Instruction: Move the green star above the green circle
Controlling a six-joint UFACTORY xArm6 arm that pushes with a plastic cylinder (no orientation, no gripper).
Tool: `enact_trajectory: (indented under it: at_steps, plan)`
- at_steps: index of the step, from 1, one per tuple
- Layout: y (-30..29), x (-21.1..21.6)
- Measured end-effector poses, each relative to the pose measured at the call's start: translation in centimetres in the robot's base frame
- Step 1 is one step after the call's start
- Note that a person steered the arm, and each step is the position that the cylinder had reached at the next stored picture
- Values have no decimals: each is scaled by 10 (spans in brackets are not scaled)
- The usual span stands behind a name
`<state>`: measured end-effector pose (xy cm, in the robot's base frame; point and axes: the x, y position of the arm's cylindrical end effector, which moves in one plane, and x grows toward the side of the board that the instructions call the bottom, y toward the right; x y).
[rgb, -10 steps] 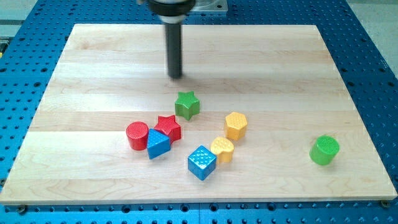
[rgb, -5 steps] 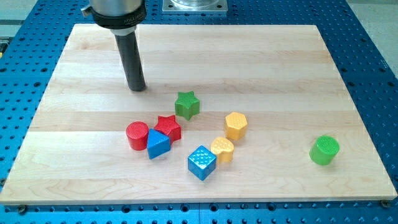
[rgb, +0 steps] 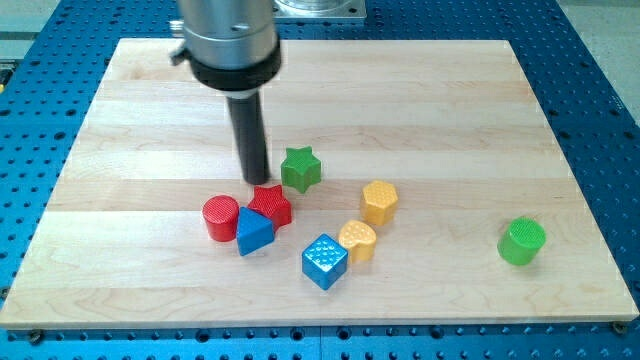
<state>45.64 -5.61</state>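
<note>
The green star (rgb: 300, 168) lies near the middle of the wooden board (rgb: 420, 90). The green circle (rgb: 522, 241) stands far off at the view's lower right. My tip (rgb: 256, 179) rests on the board just left of the green star, a small gap between them, and just above the red star (rgb: 270, 206).
A red cylinder (rgb: 221, 218) and a blue triangle (rgb: 253, 232) lie below my tip, beside the red star. A yellow hexagon (rgb: 379, 201), a yellow heart (rgb: 357, 240) and a blue cube (rgb: 324, 261) lie below and right of the green star.
My tip has swung from the view's upper middle to the left, then down and right, ending beside the green star's left. No block has moved.
</note>
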Motion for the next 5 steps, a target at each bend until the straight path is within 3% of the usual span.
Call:
enact_trajectory:
  at_steps: [5]
  plan:
    - [205, -14]
